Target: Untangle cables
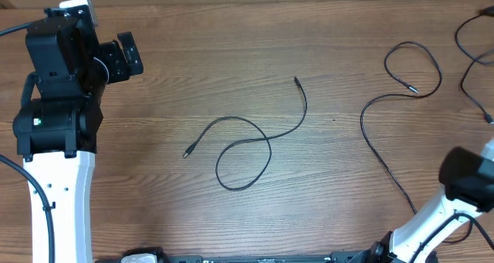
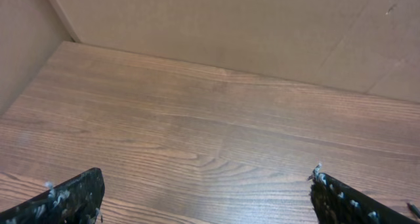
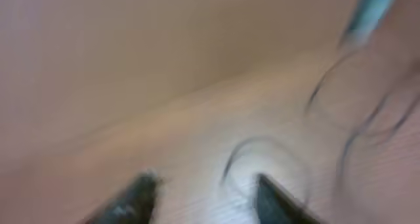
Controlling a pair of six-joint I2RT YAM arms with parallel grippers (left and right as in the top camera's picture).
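Two cables matter. Centre cable (image 1: pixel 268 139) lies self-crossed mid-worktop (image 1: pixel 170 93), long axis lower-left to upper-right, off to the right of the left jaws, which are wide apart and empty. Right cable (image 1: pixel 363 118) is nearer the right jaws, also apart; that view is blurred.

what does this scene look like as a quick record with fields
table: brown wood
middle cable: lies alone, one loop crossing itself, both plug ends free
right cable: one loop near the far side, long tail running toward the right arm
cables touching each other: no, they lie apart
left gripper: open, empty, over bare wood
right gripper: open, view blurred, holding nothing
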